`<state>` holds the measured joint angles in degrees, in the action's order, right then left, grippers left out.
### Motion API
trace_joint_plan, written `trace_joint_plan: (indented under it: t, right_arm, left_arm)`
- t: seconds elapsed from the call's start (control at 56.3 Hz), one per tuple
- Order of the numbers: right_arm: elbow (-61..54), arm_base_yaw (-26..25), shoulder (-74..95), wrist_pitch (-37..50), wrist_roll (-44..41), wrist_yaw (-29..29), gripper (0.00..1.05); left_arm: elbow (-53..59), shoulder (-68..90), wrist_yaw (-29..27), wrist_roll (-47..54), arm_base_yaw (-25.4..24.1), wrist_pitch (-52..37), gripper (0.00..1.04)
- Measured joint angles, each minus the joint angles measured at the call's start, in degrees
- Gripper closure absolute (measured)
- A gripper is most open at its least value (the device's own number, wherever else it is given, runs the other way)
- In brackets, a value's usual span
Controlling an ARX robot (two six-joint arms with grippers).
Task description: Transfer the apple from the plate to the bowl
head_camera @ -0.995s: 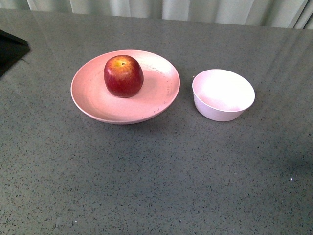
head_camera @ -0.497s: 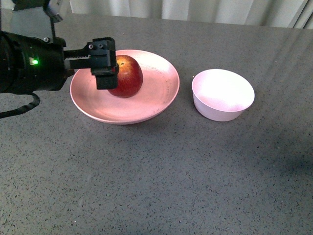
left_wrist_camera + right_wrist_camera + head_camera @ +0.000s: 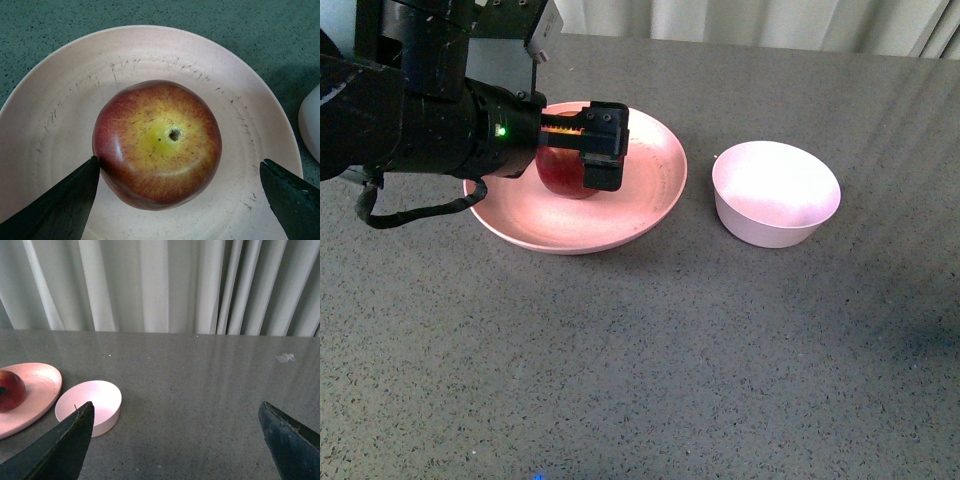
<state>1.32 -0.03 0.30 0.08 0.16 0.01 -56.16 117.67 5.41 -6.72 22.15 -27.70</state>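
Observation:
The dark-red apple [image 3: 558,172] sits on the wide pink plate [image 3: 655,195], left of centre. My left gripper [image 3: 594,150] hangs over the plate and hides most of the apple in the front view. In the left wrist view the apple [image 3: 157,142] lies stem-up on the plate [image 3: 55,105]. My left gripper [image 3: 180,161] is open with its jaws either side of the apple, one tip close to its skin. The small pale bowl [image 3: 776,192] stands empty to the right of the plate. My right gripper [image 3: 176,405] is open and empty above the table, off to the bowl's right.
The right wrist view shows the bowl [image 3: 100,396], the plate [image 3: 37,385] and the apple [image 3: 10,390] on the grey speckled table [image 3: 650,370]. Pale curtains [image 3: 160,285] hang behind the table's far edge.
My left arm came in from the left and moved right over the plate. Its open gripper now stands around the apple. The apple, plate and bowl have not moved.

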Motion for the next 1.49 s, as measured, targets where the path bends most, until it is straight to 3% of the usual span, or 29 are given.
trace_joint_plan:
  t: [0.408,0.568,0.781,1.19,1.492]
  right_arm:
    - [0.00,0.00,0.00,0.00,0.00,0.00,0.09]
    - [0.00,0.00,0.00,0.00,0.00,0.00,0.09]
    - [0.00,0.00,0.00,0.00,0.00,0.00,0.09]
    - [0.00,0.00,0.00,0.00,0.00,0.00,0.09]
    - [0.00,0.00,0.00,0.00,0.00,0.00,0.09]
  left_arm:
    - [-6.86,5.35,-3.48,1.03,0.28,3.74,0.09]
    - [-7.48,5.68,-4.37,1.36,0.48,4.11,0.26]
    - [-7.43,5.20,-4.66,1.38,1.57,4.28,0.30]
    - [-11.50,-0.02,-2.54,0.46,16.48,7.02,0.30]
    - [-19.37,7.89,-2.89,0.98,18.82,10.54,0.30]
